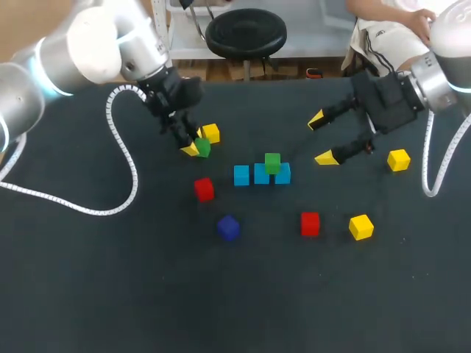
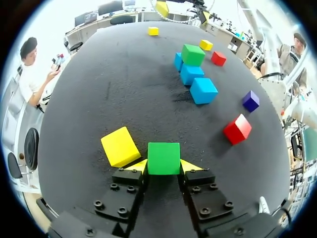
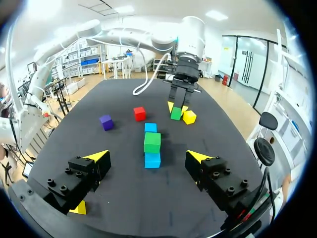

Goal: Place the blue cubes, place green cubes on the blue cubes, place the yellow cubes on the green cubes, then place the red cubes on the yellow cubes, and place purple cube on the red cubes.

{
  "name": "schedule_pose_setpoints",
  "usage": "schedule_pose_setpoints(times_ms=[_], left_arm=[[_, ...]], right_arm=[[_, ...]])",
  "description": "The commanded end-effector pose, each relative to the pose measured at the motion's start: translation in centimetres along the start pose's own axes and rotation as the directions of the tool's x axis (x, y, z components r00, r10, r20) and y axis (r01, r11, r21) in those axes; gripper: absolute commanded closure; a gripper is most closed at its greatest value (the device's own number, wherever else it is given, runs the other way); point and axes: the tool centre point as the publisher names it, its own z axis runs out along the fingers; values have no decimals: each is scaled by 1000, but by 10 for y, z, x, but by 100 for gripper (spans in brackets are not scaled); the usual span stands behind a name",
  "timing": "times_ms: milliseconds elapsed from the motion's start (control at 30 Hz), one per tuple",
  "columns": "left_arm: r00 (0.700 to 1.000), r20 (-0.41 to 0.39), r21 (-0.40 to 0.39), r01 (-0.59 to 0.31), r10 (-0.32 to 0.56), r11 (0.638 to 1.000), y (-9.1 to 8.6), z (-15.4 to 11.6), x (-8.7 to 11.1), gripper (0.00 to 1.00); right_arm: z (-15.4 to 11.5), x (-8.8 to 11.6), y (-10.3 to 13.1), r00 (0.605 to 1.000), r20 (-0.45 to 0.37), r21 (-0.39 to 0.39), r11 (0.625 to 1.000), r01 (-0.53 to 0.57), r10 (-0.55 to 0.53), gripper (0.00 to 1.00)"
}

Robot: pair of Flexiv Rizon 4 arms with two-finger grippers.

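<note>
Black tabletop (image 1: 88, 279); held green cube (image 2: 163, 158) sits clamped on opposite flat faces by left gripper (image 2: 164, 166), just beside a yellow cube (image 2: 120, 146), well apart from the blue cubes (image 1: 261, 174). I judge it light, rigid and smooth, so a centred side grip suits. Right gripper (image 1: 321, 138) spread wide, empty.

Matt, dark and faintly fuzzy like felt across the table (image 1: 110, 294). Smooth, evenly coloured faces with a soft sheen on the green cube (image 2: 163, 157) and the nearest blue cube (image 2: 203, 90); plastic or painted wood, cannot tell. Matt black body on the left gripper (image 2: 163, 166), studded with dull metal bolt heads; smooth, plastic-looking yellow fingertips (image 2: 138, 166). Glossy silver-white shell on the left arm (image 1: 96, 44). Shiny white plastic sheath on the coiled cable (image 1: 134, 176).
</note>
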Motion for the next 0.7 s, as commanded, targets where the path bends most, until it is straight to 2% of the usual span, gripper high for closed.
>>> schedule_pose_setpoints(times_ms=[33, 133, 267, 333, 433, 533, 567, 600, 633, 700], left_arm=[[1000, 10, -73, 16, -15, 997, -23, -1, 0, 100], [999, 4, -102, 54, -54, 993, -33, -5, -1, 100], [990, -60, -130, 118, -126, 985, -50, -7, -4, 100], [983, -88, -150, 149, -163, 977, -59, -7, -8, 93], [976, -89, -173, 182, -200, 968, -71, -4, -16, 79], [972, -101, -193, 189, -211, 963, -78, 2, -20, 79], [972, -99, -197, 192, -215, 961, -79, 4, -18, 71], [971, -89, -209, 198, -220, 958, -79, 6, -16, 56], [975, -93, -233, 175, -201, 957, -80, 8, -15, 100], [972, -102, -218, 188, -214, 958, -77, 13, -12, 100]], right_arm=[[0, 0, 1, 1000, 0, 2, 1000, 1, -1, 0], [0, 0, 1, 1000, 0, 2, 1000, 1, -1, 0], [0, 0, 1, 1000, 0, 2, 1000, 1, -1, 0], [0, 0, 1, 1000, 0, 2, 1000, 1, -1, 0], [0, 0, 1, 1000, 0, 2, 1000, 1, -1, 0], [0, 0, 1, 1000, 0, 2, 1000, 1, -1, 0], [0, 0, 1, 1000, 0, 2, 1000, 1, -1, 0], [0, 0, 1, 1000, 0, 2, 1000, 1, -1, 0], [0, 0, 1, 1000, 0, 2, 1000, 1, -1, 0], [0, 0, 1, 1000, 0, 2, 1000, 1, -1, 0]])
